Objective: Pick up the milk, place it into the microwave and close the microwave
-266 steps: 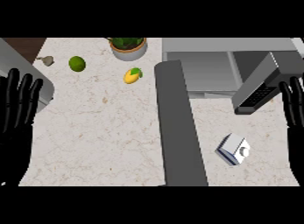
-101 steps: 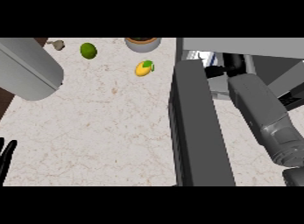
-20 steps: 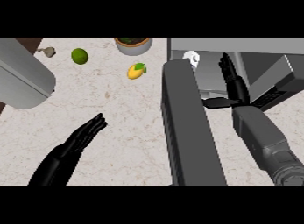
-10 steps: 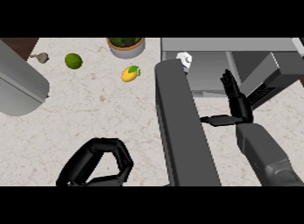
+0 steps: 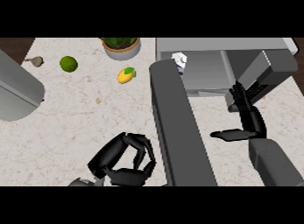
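Head view, near edge: black left hand (image 5: 125, 164) low on the pale speckled stone tabletop (image 5: 83, 118), fingers (image 5: 109, 155) curled inward into a loop, holding nothing.
Right side, near: grey right forearm (image 5: 275, 164) rising from the lower edge, just right of the door.
Right hand: black right hand (image 5: 245, 118) above the forearm, fingers straight and together, pointing up toward the microwave's front; thumb stuck out to the left; clamped on nothing.
Centre: long dark grey microwave door (image 5: 180, 127), swung open, running from the lower edge up to the oven's left front corner, between the two hands.
Left edge: large grey rounded cylinder (image 5: 8, 94), tilted, lying over the tabletop's left side.
Farther right: grey box-shaped microwave (image 5: 245, 59), cavity open, pale floor showing inside.
Milk: small white milk carton (image 5: 179, 59) with a blue patch, at the cavity's left front corner, just above the door's far end; apart from both hands.
Far middle: yellow mango-like fruit (image 5: 125, 75) with a green end, on the tabletop left of the door.
Far left: round green lime (image 5: 68, 64); beside it a small tan mushroom-like piece (image 5: 34, 61).
Far edge: grey pot with a green plant (image 5: 121, 46), just beyond the yellow fruit.
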Motion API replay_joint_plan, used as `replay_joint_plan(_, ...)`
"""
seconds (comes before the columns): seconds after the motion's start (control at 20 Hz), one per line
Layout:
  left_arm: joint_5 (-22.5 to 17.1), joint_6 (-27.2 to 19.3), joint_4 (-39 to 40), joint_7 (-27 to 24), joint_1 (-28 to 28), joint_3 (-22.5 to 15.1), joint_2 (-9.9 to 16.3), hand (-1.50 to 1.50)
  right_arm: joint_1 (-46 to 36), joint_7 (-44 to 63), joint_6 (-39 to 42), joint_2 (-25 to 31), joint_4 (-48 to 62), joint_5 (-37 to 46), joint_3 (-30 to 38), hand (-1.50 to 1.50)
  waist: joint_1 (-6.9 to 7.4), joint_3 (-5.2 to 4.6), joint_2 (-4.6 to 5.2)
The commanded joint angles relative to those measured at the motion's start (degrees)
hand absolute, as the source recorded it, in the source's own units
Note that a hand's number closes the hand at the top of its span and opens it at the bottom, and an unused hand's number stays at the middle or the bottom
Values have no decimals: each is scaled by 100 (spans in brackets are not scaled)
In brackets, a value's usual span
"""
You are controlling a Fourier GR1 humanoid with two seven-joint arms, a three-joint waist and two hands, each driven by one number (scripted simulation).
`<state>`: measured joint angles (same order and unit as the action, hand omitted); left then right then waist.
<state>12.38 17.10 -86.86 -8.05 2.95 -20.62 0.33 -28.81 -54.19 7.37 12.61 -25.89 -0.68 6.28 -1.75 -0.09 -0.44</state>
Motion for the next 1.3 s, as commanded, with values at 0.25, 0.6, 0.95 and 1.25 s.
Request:
replay_joint_plan(0.25, -429, -632, 1127, -258, 447, -1227, -32, 150, 1694, 666, 400, 283, -2421, -309, -235, -150, -178, -17, -36)
replay_joint_plan(0.6, -938, -1863, 2091, -182, 1585, -2723, -32, 150, 2429, 1362, 651, 484, -4127, -812, -112, -150, -188, -11, 21)
replay_joint_plan(0.95, -2229, -3600, 2271, -14, 2306, -3531, -30, 150, 2607, 1784, 1597, 918, -4771, -1506, 30, -150, -454, -17, 78)
replay_joint_plan(1.25, -2934, -4581, 2399, -539, 2560, -3718, -29, 150, 2580, 2212, 1819, 1202, -5295, -1849, 145, -150, -630, -28, 116)
